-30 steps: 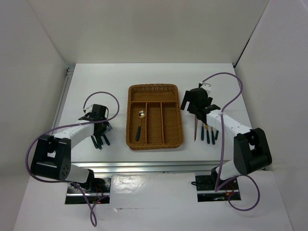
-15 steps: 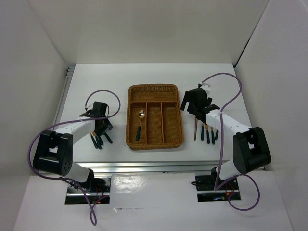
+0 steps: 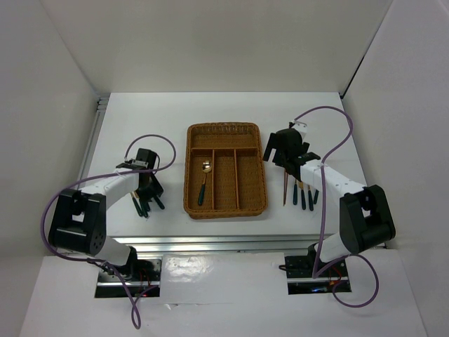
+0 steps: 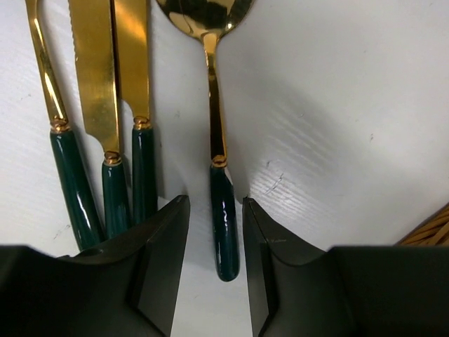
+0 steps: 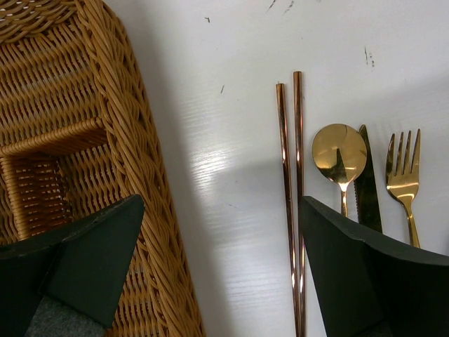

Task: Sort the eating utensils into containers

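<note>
Between narrowly spread fingers of the left tool (image 4: 215, 203), green handle of a spoon (image 4: 216, 133), ungripped; right tool (image 5: 221, 210) spread wide.

Tray (image 3: 223, 127) ctr, spoon (image 3: 203, 184) inside; L utensils (image 3: 143, 206), R utensils (image 3: 303, 196) flanking.

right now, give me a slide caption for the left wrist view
Left gripper straddles the spoon handle, jaws not yet touching it; three more utensils lie beside it.

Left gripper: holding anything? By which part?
Nothing gripped yet. The left gripper has its jaws straddling the spoon at the green handle, near its end, slim gaps both sides. Right gripper open, empty.
</note>
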Tool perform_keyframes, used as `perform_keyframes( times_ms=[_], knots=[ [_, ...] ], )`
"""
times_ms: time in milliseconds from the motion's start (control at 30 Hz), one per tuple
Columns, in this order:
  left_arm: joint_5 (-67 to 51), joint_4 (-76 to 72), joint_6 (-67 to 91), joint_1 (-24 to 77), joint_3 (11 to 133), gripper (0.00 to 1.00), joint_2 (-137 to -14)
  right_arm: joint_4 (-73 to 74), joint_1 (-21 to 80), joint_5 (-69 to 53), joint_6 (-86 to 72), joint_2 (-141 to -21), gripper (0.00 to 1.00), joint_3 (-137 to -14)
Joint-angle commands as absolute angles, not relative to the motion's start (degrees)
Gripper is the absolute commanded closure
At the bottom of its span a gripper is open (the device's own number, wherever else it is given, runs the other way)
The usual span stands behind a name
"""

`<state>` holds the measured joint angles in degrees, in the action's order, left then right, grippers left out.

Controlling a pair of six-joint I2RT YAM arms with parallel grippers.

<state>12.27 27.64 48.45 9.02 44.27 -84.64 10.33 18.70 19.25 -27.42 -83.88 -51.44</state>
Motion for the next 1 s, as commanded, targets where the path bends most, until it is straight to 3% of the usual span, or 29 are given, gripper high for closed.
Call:
perform_keyframes(
  times_ms=[0, 333, 967],
  knots=[
    [12.2, 32.4, 49.7, 8.8, 43.5, 0.50, -84.6, 9.4, 18.3, 20.1, -27.3, -84.0, 0.00, -52.8],
    [11.7, 29.4, 49.2, 8.8, 43.0, 0.71, -87.7, 9.4, 17.8, 20.7, -27.3, -84.0, 0.00, -52.3],
    [19.9, 44.0, 48.2, 26.0, 62.0, 0.72, -77.4, 9.9, 17.2, 21.2, -27.9, -85.1, 0.00, -52.8]
  ],
)
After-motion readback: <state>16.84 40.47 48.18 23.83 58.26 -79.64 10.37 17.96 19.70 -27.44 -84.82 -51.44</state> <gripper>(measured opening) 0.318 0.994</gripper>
